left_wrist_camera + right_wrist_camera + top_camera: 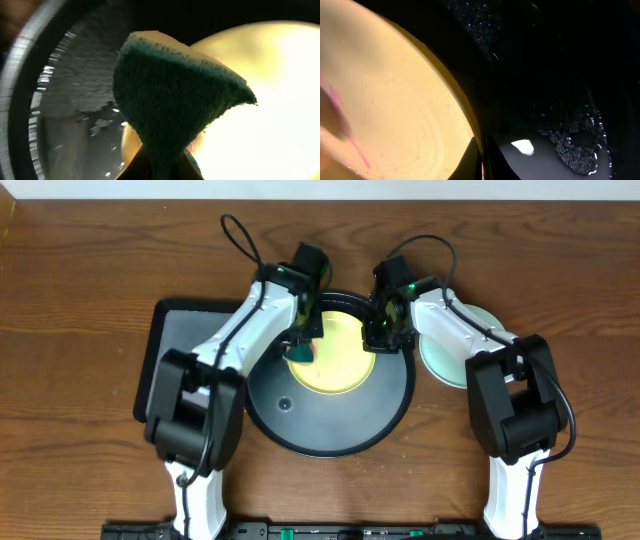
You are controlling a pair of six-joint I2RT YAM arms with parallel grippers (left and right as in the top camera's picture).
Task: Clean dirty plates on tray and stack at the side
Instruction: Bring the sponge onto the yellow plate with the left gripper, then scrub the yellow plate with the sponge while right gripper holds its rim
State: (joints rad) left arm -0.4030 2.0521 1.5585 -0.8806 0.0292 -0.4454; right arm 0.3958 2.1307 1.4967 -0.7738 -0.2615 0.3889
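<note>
Both arms reach forward from bases at the near edge and bend inward, so the wrists come close but stay apart. The left arm [232,340] slants to the right. The left gripper [302,338] points down, its jaws clamped on a sponge [175,100]. The right arm [462,330] slants to the left, and the right gripper [385,330] also points down. Only one dark fingertip [477,162] shows in its wrist view, but its jaws are shut.

Two plates show: one pale yellow plate [345,365] and one pale mint-green plate [447,358]; whether another lies beneath it cannot be told. There are two black trays, a round tray [330,428] and a rectangular tray [178,340], and one green sponge [170,105].
</note>
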